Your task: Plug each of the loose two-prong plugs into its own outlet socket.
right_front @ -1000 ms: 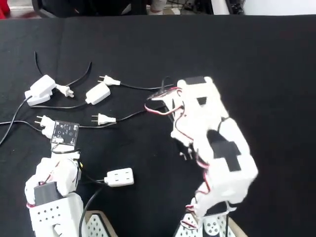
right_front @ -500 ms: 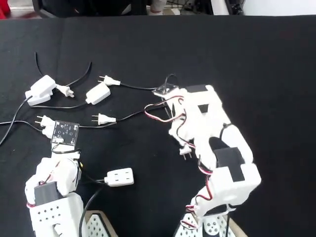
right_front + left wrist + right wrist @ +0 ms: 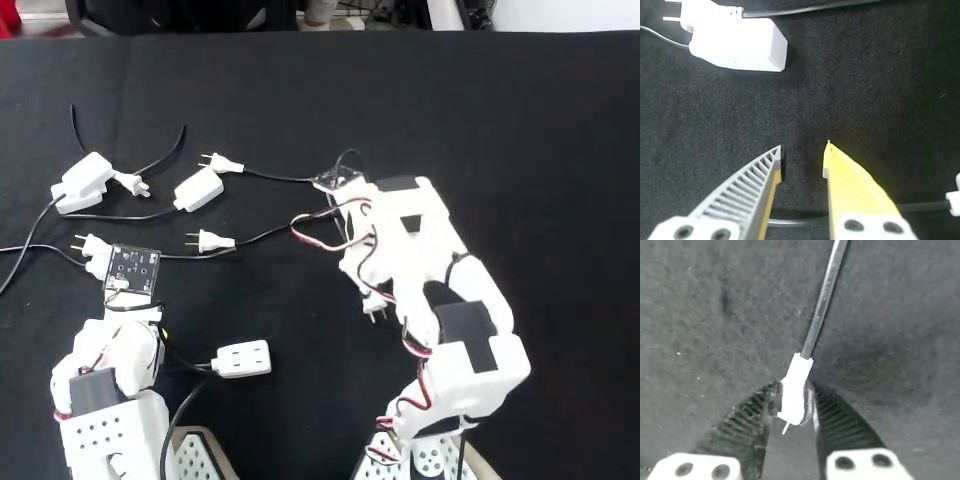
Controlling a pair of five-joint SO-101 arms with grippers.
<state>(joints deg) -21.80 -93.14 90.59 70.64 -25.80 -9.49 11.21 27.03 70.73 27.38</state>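
The right pincer (image 3: 792,402) is pinching a white plug (image 3: 796,390) by its body, one dark finger on each side. A prong pokes back toward the wrist, and the cord (image 3: 822,305) runs away over the black desk (image 3: 540,150). From above, that plug sits under the right arm, roughly mid-desk and toward the near edge.

The left pincer (image 3: 802,149) hangs spread over bare cloth, grey and yellow fingers apart with nothing between them. A white block (image 3: 737,42) lies a little beyond its tips; which of the sockets it is I cannot tell. The left arm stands at the near left corner.

Just beside that arm lies a flat socket (image 3: 243,358). Farther back on the left are a middle socket (image 3: 198,190) and a far-left socket (image 3: 85,180). A corded plug (image 3: 208,241) lies loose in front of the middle socket, a rear plug (image 3: 220,163) just behind it, and a small plug (image 3: 132,183) just beside the far-left socket.
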